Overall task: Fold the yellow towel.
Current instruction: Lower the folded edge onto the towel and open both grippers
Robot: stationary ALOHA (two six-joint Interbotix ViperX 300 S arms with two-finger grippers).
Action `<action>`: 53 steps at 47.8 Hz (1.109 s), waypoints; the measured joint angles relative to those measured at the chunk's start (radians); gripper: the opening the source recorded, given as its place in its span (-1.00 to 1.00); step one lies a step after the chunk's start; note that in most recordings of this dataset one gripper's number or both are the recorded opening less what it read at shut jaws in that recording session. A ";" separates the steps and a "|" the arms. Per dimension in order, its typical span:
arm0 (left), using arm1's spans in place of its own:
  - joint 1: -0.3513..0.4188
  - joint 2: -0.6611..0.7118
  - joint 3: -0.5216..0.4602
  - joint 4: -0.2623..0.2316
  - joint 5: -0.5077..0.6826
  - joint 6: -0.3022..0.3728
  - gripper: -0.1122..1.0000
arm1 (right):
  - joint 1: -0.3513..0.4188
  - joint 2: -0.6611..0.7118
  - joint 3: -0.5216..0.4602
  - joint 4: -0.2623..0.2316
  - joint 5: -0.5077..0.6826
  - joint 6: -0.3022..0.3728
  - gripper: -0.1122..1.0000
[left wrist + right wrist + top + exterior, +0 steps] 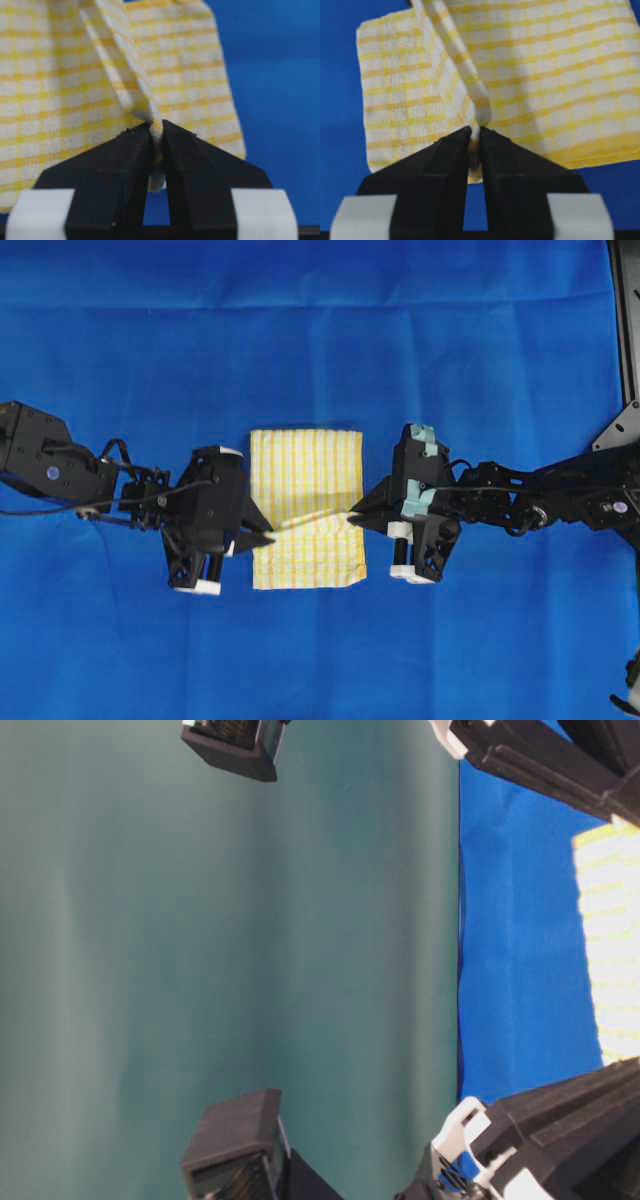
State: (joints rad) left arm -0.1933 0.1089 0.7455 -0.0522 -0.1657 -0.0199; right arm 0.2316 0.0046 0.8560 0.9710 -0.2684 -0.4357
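The yellow towel (305, 505), checked yellow and white, lies on the blue cloth at the middle of the overhead view, and a raised ridge of it runs across between the two grippers. My left gripper (268, 536) pinches the towel's left edge (156, 125), shut on a bunched fold. My right gripper (355, 512) is shut on the towel's right edge (476, 131) in the same way. The towel (75, 90) spreads flat beyond the left jaws, and the towel (545, 75) spreads likewise beyond the right jaws. In the table-level view a strip of towel (608, 940) shows at the right edge.
A blue cloth (320, 330) covers the whole table. A black frame piece (625, 340) stands at the far right edge. In the table-level view, which is turned on its side, a teal backdrop (230, 960) fills the left half.
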 measured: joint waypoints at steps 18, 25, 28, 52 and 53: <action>-0.043 0.009 -0.011 0.000 0.000 0.000 -0.70 | 0.055 0.025 -0.034 0.009 0.025 0.000 -0.64; -0.048 0.021 -0.018 0.000 0.000 0.000 -0.70 | 0.058 0.043 -0.043 0.009 0.035 -0.002 -0.64; -0.048 0.034 -0.020 0.000 0.000 0.000 -0.70 | 0.058 0.052 -0.046 0.009 0.040 -0.002 -0.65; -0.061 -0.029 -0.021 0.000 0.107 -0.017 0.20 | 0.060 0.015 -0.040 0.009 0.067 -0.018 0.50; -0.063 -0.044 -0.020 0.000 0.121 -0.017 0.20 | 0.061 0.002 -0.034 0.009 0.069 -0.021 0.49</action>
State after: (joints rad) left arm -0.2562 0.0644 0.7256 -0.0522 -0.0445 -0.0368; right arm 0.2930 0.0061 0.8222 0.9802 -0.1994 -0.4571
